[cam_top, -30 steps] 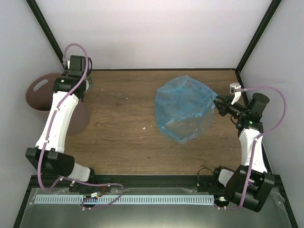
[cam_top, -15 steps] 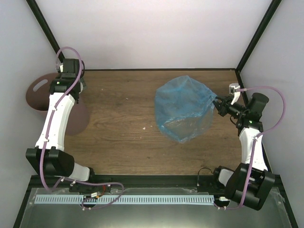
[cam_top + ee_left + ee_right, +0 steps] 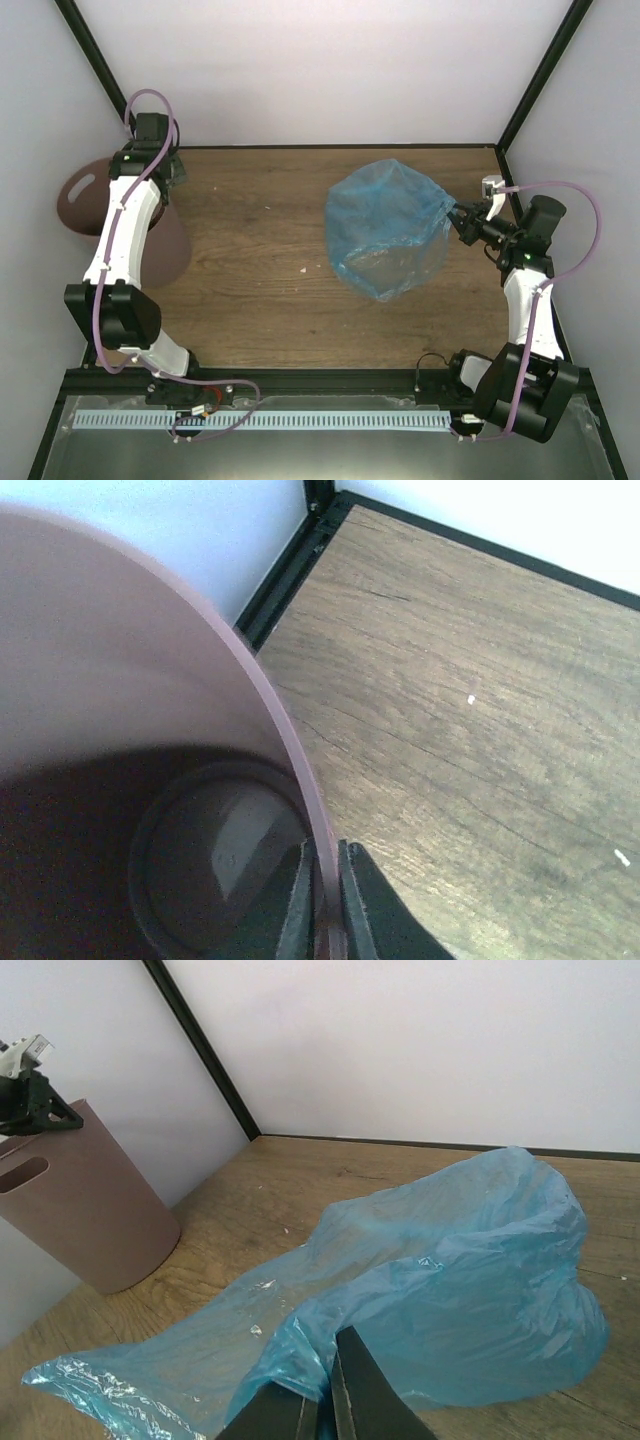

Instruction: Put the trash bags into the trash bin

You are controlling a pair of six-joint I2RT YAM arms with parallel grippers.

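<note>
The trash bin, mauve-brown with an oval handle cut-out, stands at the table's far left. My left gripper is shut on its rim. In the left wrist view the left gripper pinches the thin bin wall, one finger inside and one outside. The trash bag, crinkly translucent light blue, lies spread on the wood right of centre. At the bag's right edge, the right gripper is shut on it. Seen from the right wrist, the right gripper clamps a fold of bag, and the bin stands far beyond it.
White walls with black corner posts close the table on three sides. Bare wood lies between bin and bag, with a few pale specks. The arm bases and a metal rail sit at the near edge.
My left gripper has moved back onto the bin's rim and shut on it, and the bin has shifted a little to the right. The right arm and the bag have stayed still.
</note>
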